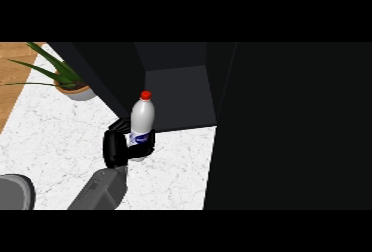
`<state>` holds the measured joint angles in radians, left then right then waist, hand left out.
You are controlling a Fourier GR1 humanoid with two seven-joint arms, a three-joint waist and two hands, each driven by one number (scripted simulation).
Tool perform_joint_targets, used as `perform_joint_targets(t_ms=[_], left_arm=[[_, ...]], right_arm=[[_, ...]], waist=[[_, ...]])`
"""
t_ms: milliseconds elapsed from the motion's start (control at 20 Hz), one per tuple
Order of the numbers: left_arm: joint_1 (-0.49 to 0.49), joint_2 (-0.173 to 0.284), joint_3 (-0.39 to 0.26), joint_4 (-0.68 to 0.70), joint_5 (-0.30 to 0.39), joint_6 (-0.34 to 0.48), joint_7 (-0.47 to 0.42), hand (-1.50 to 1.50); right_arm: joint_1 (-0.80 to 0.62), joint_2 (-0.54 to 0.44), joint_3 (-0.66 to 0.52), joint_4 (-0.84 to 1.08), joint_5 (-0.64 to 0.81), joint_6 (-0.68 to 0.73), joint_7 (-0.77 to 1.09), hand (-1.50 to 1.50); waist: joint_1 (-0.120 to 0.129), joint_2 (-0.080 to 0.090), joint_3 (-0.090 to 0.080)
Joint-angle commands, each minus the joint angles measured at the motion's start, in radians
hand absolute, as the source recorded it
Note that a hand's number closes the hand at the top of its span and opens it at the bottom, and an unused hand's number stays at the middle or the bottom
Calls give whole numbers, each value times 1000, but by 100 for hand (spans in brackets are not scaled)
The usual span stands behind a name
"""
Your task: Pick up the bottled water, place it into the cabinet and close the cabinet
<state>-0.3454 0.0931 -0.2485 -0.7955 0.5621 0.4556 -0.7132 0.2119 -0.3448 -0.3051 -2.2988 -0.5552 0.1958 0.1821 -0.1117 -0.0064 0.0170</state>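
The water bottle [143, 115] is pale with a red cap and a blue label, and it stands upright in the head view. My left hand [122, 146] is shut on its lower half, fingers curled across the label, and the bottle's base shows below them. The bottle is held just left of the front lip of the black cabinet [178, 96], whose inside shows as an open dark recess. The cabinet's door [291, 128] stands open as a wide black panel on the right. The grey forearm of the left arm [15, 193] shows at the lower left; my right hand is out of view.
A potted plant [67, 81] with long green leaves stands at the back left on the white marble counter [51, 138]. A wooden strip [11, 69] borders the counter at the far left. The open door walls off the right side.
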Motion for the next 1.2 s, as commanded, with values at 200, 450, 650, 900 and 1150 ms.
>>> perform_joint_targets(t_ms=[200, 450, 650, 900, 1150], left_arm=[[-260, -63, -53, 83, -45, 113, 144, 150], [-262, -47, -41, 63, -32, 139, 125, 150], [-251, -55, -15, 25, 27, 94, 134, 150], [-222, -68, -1, 32, 45, 99, 71, 150], [-242, -23, 7, 27, 56, 112, 96, 150]], right_arm=[[-17, -22, -51, 45, -59, 35, -18, -150], [-27, -29, -38, 23, -75, 29, 6, -150], [-39, -45, -65, 72, -87, 50, -7, -150], [-47, -41, -59, 82, -102, 68, -19, -150], [-63, -54, -69, 90, -112, 70, -15, -150]], waist=[[-72, 34, -15], [-82, 35, -19], [-65, 38, -19], [-90, 48, -20], [-99, 46, -19]])
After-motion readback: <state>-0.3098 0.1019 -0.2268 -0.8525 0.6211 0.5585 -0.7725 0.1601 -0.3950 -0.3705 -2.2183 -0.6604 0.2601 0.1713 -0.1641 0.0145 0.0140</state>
